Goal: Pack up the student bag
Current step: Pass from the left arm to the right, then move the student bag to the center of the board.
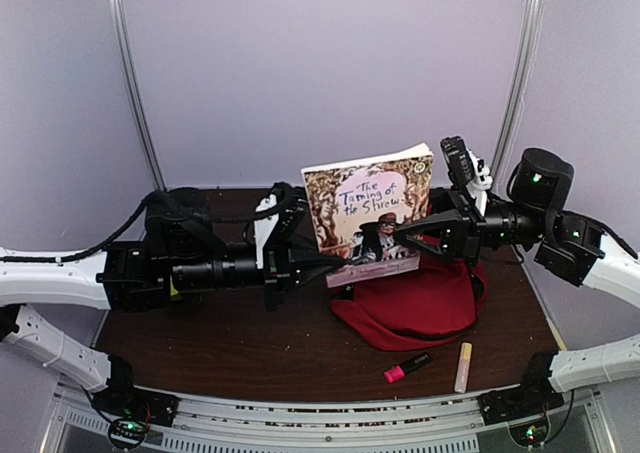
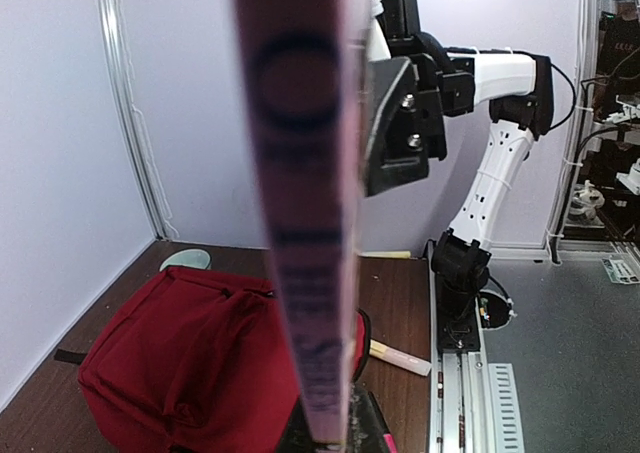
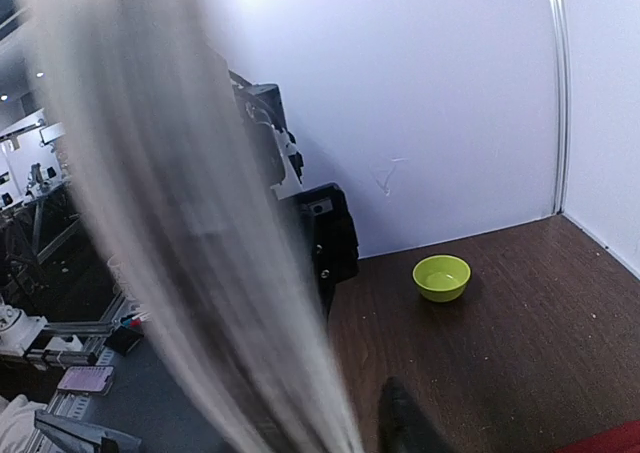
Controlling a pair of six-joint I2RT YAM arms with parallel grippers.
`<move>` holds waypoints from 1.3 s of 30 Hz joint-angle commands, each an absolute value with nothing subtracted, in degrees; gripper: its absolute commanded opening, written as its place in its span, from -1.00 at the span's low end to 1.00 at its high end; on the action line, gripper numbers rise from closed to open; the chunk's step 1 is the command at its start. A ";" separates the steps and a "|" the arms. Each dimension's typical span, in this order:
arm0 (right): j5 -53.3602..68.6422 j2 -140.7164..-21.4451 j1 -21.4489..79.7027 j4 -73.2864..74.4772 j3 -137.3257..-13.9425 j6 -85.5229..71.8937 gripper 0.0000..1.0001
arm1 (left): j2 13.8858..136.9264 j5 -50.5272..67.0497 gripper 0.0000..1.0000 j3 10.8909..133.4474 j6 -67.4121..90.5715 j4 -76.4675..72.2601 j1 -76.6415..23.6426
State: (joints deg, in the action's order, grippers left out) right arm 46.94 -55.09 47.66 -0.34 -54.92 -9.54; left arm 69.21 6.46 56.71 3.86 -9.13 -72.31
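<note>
The student bag [image 1: 420, 308] is a red fabric backpack lying slumped on the table right of centre, also in the left wrist view [image 2: 180, 363]. Above it a paperback, "The Taming of the Shrew" [image 1: 368, 208], stands upright in the air. My left gripper [image 1: 325, 266] is shut on its lower left corner, and the book's spine [image 2: 305, 223] runs down into the jaws. My right gripper [image 1: 415, 235] is at the book's lower right edge. In the right wrist view the blurred page edges [image 3: 200, 273] fill the left, and one dark finger [image 3: 402, 425] stands slightly clear of them.
A pink highlighter [image 1: 407, 366] and a cream marker [image 1: 464, 366] lie on the dark wood table in front of the bag. A small green bowl [image 3: 441, 277] sits near the left wall. White walls close in the table at the back and sides.
</note>
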 commanded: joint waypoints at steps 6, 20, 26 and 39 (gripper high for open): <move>46.13 -53.87 45.75 1.54 -56.33 -11.55 -1.00 | 71.10 3.33 -0.54 60.36 6.77 -10.92 -71.85; 6.17 -54.25 27.46 26.51 -51.94 -14.11 -1.00 | 99.32 10.76 0.93 74.45 24.84 19.67 -53.35; 1.40 -56.86 21.86 27.85 -47.66 -14.65 -1.00 | 114.64 15.64 0.95 85.61 22.20 24.09 -53.35; 11.82 -68.13 19.78 15.76 -43.26 -19.80 -1.00 | 115.07 18.13 -1.00 79.66 22.86 17.63 -51.81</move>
State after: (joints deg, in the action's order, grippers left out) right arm 5.96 -62.48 19.84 21.06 -43.81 -16.58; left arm 118.43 16.05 84.05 22.28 22.33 -52.97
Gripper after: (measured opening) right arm 0.053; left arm 0.035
